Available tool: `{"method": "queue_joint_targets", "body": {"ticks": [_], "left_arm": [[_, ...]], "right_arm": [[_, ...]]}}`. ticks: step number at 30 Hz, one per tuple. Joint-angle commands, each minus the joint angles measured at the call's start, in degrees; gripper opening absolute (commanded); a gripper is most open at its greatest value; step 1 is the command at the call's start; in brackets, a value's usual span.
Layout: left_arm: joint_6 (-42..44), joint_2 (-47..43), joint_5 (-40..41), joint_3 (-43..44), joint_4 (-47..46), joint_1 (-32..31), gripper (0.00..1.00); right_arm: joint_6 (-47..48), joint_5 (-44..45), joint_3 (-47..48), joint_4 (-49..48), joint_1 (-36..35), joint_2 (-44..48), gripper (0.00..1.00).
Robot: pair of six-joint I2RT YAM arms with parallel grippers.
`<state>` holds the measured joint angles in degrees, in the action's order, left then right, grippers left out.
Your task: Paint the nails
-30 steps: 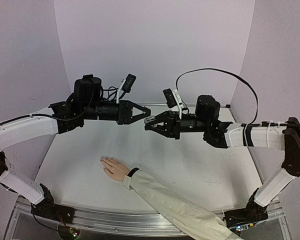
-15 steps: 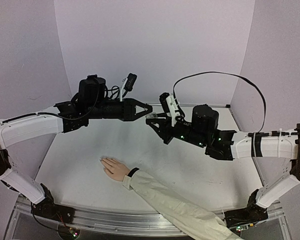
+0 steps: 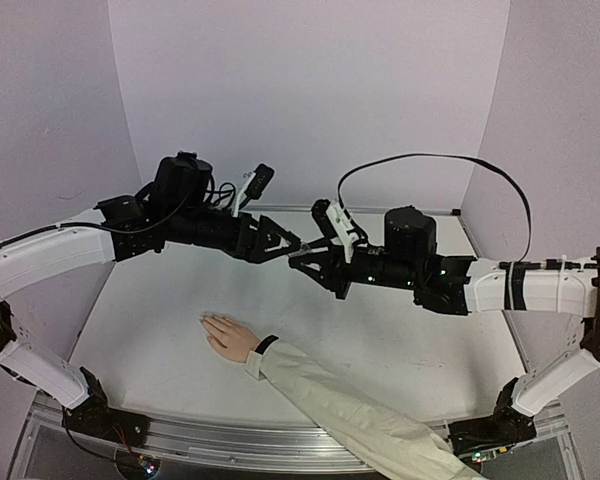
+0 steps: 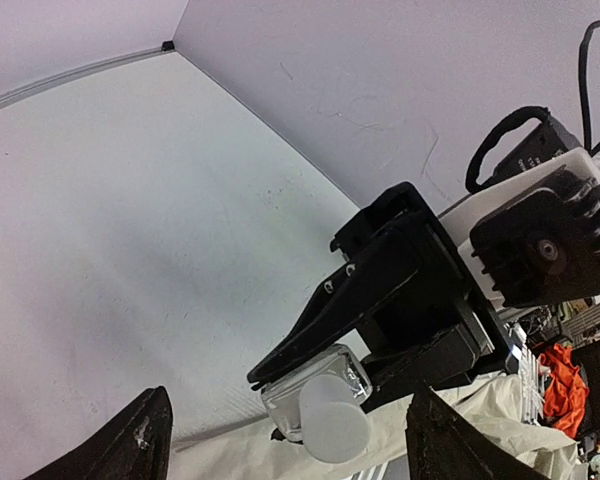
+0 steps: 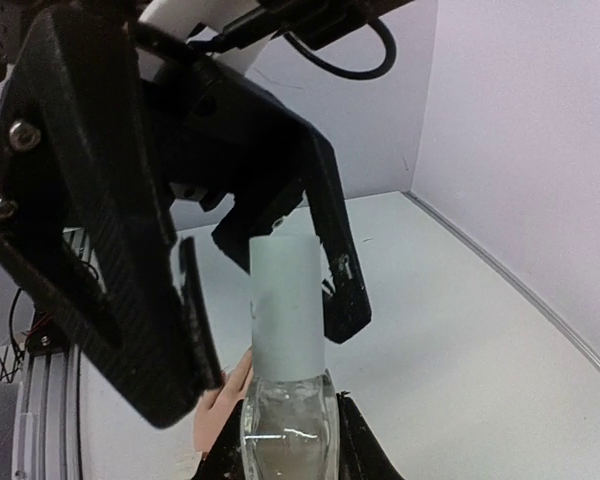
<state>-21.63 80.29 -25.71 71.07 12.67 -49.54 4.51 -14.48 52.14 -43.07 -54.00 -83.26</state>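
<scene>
One left hand point(image 3: 296, 246) lies well apart from nails point(image 3: 205, 320)

Lilac walls point(image 3: 310, 90), white table point(image 3: 150, 340)
The plain walls enclose it on three sides; an aluminium rail point(image 3: 230, 437) runs along its near edge.

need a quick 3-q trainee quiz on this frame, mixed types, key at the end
1. True or false: the left gripper is shut on the white cap.
2. What holds the clear bottle? A) left gripper B) right gripper C) the hand
3. Fill in: the hand lies flat on the ____.
Key: 1 false, its jaws stand open; 2 B; 3 table.
</scene>
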Motion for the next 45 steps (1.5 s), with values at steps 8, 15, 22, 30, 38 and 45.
{"method": "queue_joint_targets", "body": {"ticks": [8,15,22,30,38,45], "left_arm": [[5.96,-2.49,-1.23,10.44,17.26,0.28,0.69],[7.1,-1.65,-2.53,11.62,18.96,0.32,0.66],[9.13,1.73,-1.91,14.87,23.67,0.32,0.68],[8.88,3.24,-0.89,16.02,23.79,0.32,0.43],[8.64,3.51,-0.55,16.51,23.81,0.32,0.33],[8.7,2.86,0.19,16.47,23.75,0.32,0.41]], "right_arm": [[1.07,-9.36,6.53,2.18,0.15,-3.07,0.0],[1.2,-8.73,6.92,3.1,0.17,-3.4,0.0],[1.15,-9.16,7.35,3.48,0.15,-3.63,0.0],[1.51,-9.47,7.8,4.03,0.12,-3.92,0.0],[1.75,-9.93,7.55,4.19,0.12,-3.57,0.0],[1.73,-9.78,7.23,4.22,0.19,-3.57,0.0]]}}
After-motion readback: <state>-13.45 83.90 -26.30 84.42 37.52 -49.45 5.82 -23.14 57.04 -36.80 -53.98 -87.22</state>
